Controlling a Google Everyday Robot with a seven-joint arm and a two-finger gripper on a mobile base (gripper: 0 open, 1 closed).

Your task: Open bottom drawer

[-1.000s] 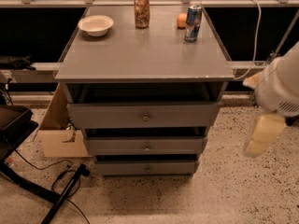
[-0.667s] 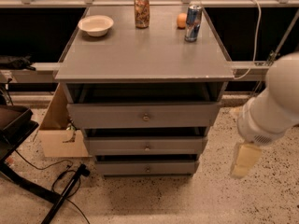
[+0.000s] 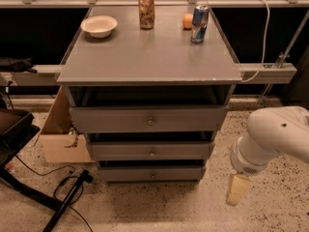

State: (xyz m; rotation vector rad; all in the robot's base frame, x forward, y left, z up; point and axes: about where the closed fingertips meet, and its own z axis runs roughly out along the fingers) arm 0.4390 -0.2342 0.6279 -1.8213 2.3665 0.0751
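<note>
**Plainly, the bottom drawer is not opened yet**

So, you have nearly the whole task ahead of you. The bottom drawer (image 3: 152,173) sits lowest in the grey cabinet, just above the speckled floor and under the middle drawer (image 3: 150,151) and the top drawer (image 3: 147,121). Its front looks pushed in, no further out than the two above it. Its small round knob (image 3: 152,175) at centre is untouched.

Your gripper (image 3: 237,190) hangs low at the right of the cabinet, pointing down toward the floor. It is near the level of the bottom drawer but well apart from the knob and off to the side of the front panel. Whether it is open or closed cannot be told from here. The white arm (image 3: 277,137) comes in from the right edge.

What is left, by my reading: bring the gripper round to the front, line it up with the knob, take hold and pull straight out. On the tabletop (image 3: 149,57), the bowl (image 3: 99,26) and the cans (image 3: 146,12) play no part.
</note>
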